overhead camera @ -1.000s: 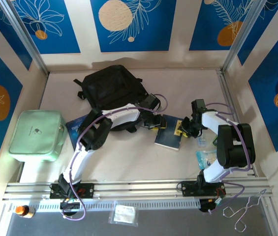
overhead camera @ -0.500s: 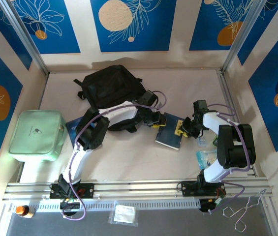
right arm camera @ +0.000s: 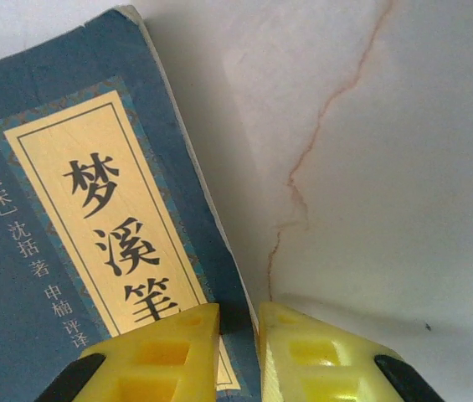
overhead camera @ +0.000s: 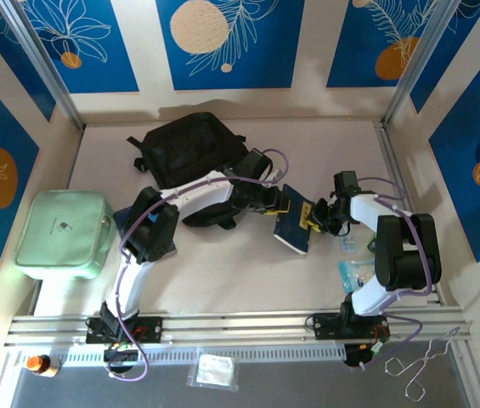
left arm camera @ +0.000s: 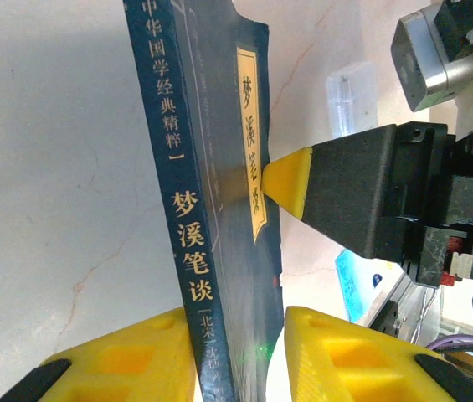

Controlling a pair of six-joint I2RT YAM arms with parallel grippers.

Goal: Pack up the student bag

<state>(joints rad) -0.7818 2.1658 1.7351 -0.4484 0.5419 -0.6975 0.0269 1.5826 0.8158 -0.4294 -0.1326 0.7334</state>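
Observation:
The student bag (overhead camera: 193,149), a large black backpack, lies at the back of the table, left of centre. A dark blue book (overhead camera: 295,229) with a yellow title label is tipped up on its edge in the middle of the table. My left gripper (overhead camera: 275,204) is shut on its spine end; in the left wrist view the spine (left arm camera: 187,251) stands between the yellow fingers (left arm camera: 127,364). My right gripper (overhead camera: 312,219) pinches the opposite edge of the book (right arm camera: 69,234). Its yellow tip (left arm camera: 286,180) presses on the cover.
A mint green case (overhead camera: 59,231) sits at the left, with another blue book (overhead camera: 125,219) beside it under my left arm. Plastic packets (overhead camera: 354,274) lie by the right arm's base. A small clear box (left arm camera: 352,92) stands beyond the book. Walls close in on three sides.
The book has gone from lying flat to standing tilted on its edge. Both grippers have closed tighter on it, and the left gripper has risen.

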